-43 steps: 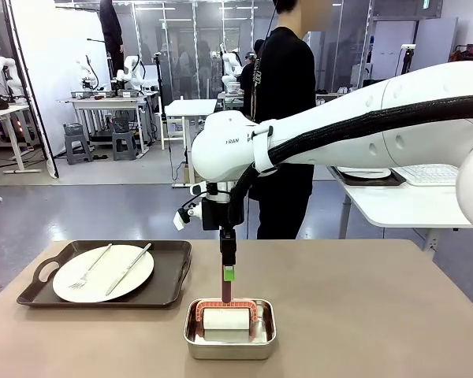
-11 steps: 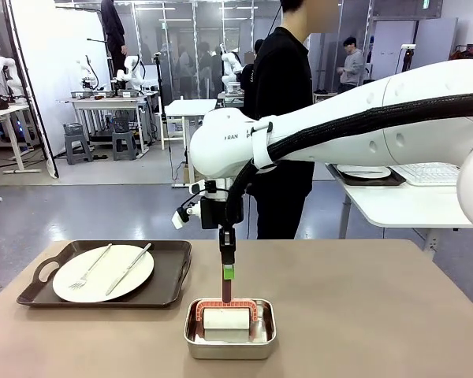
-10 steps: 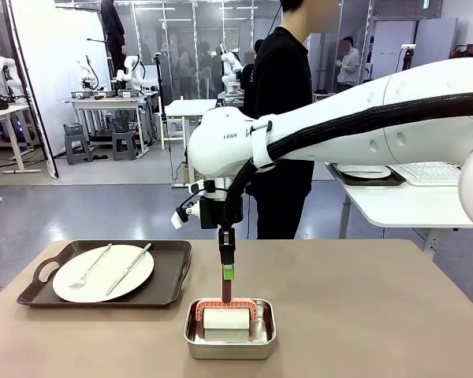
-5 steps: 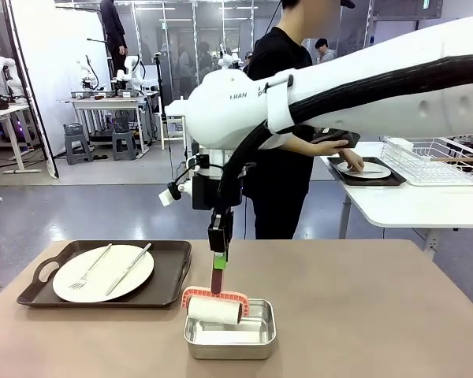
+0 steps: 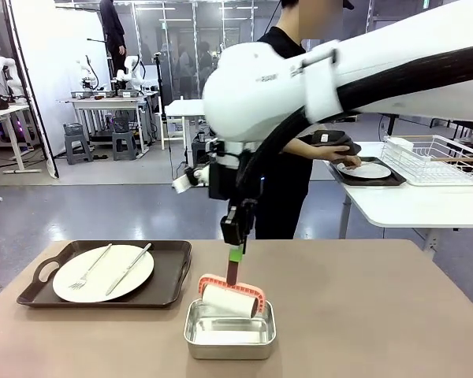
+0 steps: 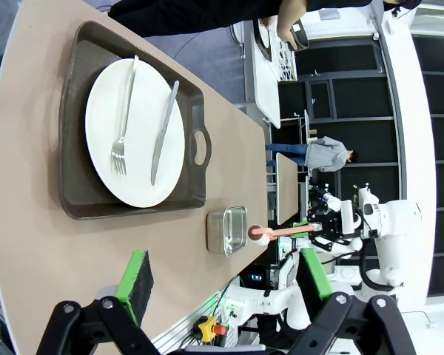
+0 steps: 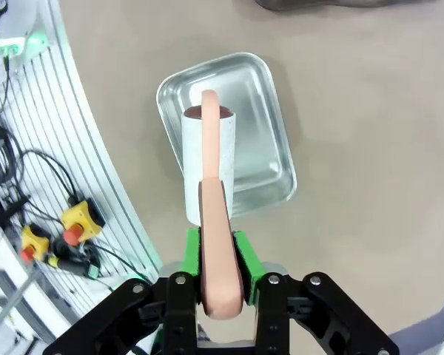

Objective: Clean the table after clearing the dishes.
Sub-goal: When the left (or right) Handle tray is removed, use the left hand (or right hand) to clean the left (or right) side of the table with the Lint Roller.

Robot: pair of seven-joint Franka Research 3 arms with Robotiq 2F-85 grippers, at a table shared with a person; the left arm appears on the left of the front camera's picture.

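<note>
A: Right now, holding the lint roller (image 5: 231, 301) by its pink handle in the closed right gripper (image 5: 235, 256), just above the steel pan (image 5: 229, 350); keeping the left gripper (image 6: 226, 277) wide open and empty.
B: Finishing with the clearing?
A: Only partly, seemingly: leaving one tray (image 5: 181, 264) with plate (image 5: 102, 276), fork (image 5: 89, 268) and knife (image 5: 128, 269) on the table's (image 5: 363, 315) left side. Not yet rolling over it.

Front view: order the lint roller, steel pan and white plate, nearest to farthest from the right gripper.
1. Lint roller, held in the right gripper.
2. Steel pan, directly beneath it.
3. White plate, on the tray at the left.
</note>
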